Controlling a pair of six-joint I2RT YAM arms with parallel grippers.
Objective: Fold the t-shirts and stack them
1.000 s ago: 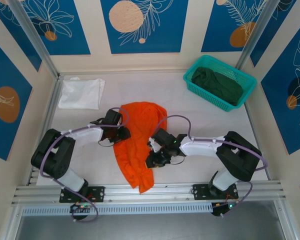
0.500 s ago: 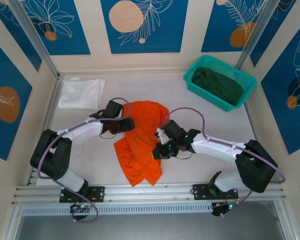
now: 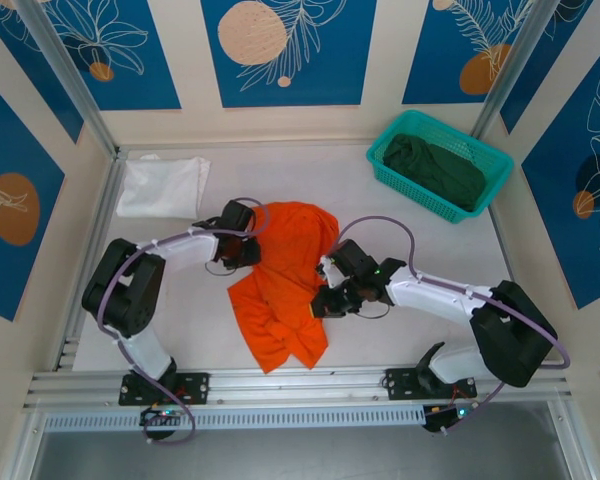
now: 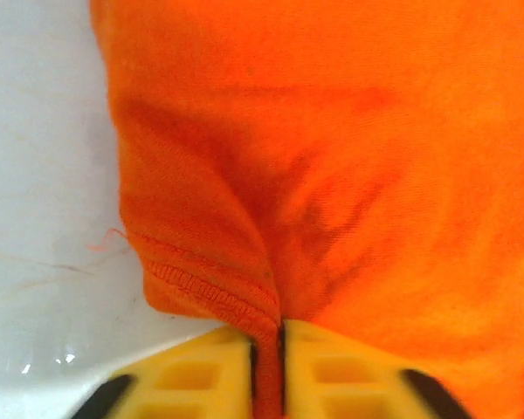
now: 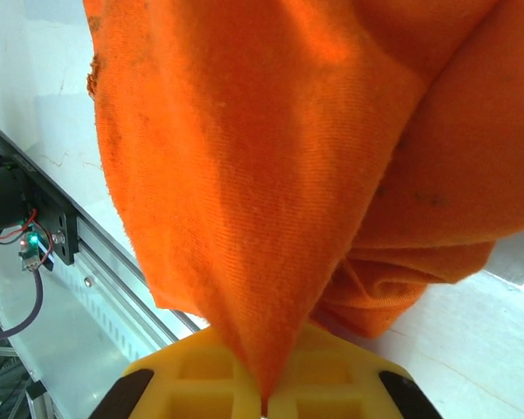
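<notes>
While the orange t-shirt (image 3: 285, 268) lies crumpled on the white table (image 3: 400, 235) between the two arms, it is gripped from both sides. At its left edge, the left gripper (image 3: 250, 243) is seen with its tip at the cloth; in the left wrist view the yellow fingers (image 4: 192, 377) are closed together on a hemmed fold of the orange t-shirt (image 4: 332, 157), with the left gripper (image 4: 267, 349) pinching the stitched edge just above the table surface. At the shirt's right edge, the right gripper (image 3: 323, 300) is set against the cloth; in the right wrist view its yellow fingers (image 5: 192, 367) are clamped on a peak of the orange t-shirt (image 5: 271, 175), the fabric being drawn to a point at the right gripper (image 5: 264, 397) and hanging in folds beyond it. A white t-shirt (image 3: 162, 186) is laid flat and folded near the far left corner of the table, well apart from the orange one. A dark green t-shirt (image 3: 435, 168) is bundled inside a teal basket (image 3: 420, 192) at the far right.
</notes>
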